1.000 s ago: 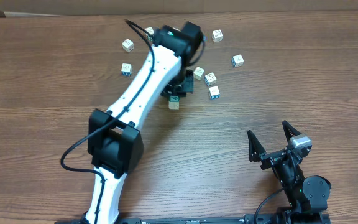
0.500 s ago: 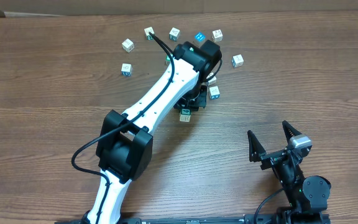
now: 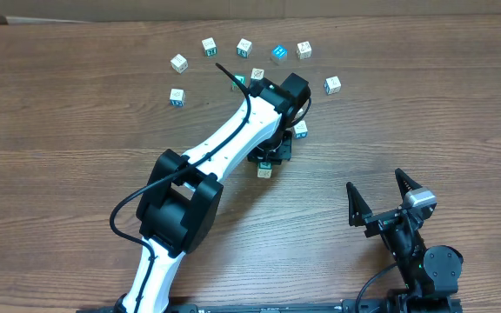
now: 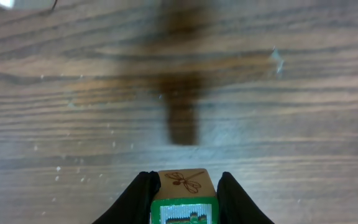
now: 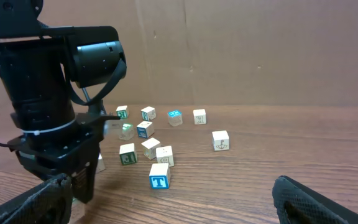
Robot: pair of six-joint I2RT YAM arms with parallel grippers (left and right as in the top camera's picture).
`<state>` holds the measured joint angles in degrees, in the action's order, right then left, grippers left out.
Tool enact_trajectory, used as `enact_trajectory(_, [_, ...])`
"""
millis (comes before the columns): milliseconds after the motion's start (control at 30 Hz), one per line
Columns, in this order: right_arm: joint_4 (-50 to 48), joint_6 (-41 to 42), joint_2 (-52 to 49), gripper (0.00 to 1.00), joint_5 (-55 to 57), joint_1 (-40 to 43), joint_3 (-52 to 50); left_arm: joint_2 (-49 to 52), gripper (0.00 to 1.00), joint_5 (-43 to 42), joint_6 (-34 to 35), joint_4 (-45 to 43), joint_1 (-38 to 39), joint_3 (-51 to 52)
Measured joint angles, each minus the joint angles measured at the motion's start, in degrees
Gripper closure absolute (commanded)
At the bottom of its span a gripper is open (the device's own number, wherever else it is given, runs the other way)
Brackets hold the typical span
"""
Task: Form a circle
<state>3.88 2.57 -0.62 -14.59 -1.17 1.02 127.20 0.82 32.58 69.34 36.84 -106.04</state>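
Between the left gripper's black fingers a small cube is clamped, with a tan dragonfly face and a green edge, over the grained wooden table. Beyond that gripper, the circle is only a loose arc of cubes. Nearer than it, the right gripper gapes wide, empty.

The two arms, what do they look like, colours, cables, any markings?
The left arm has white link shells, bulky black joint housings and a thin black cable looping alongside. The right arm is all black, with a small silver-grey block behind its end effector, whose two fingers are black and tapered. No markings are legible.
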Motion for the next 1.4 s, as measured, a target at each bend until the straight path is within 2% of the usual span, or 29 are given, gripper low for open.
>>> enact_trajectory(300, [0.0,0.0,0.0,0.0,0.0,0.0,0.0,0.0,0.75,0.3,3.6,-5.7,0.1,1.8])
enact_trajectory(1400, [0.0,0.0,0.0,0.0,0.0,0.0,0.0,0.0,0.73,3.5,4.5,-6.4,0.2,2.2])
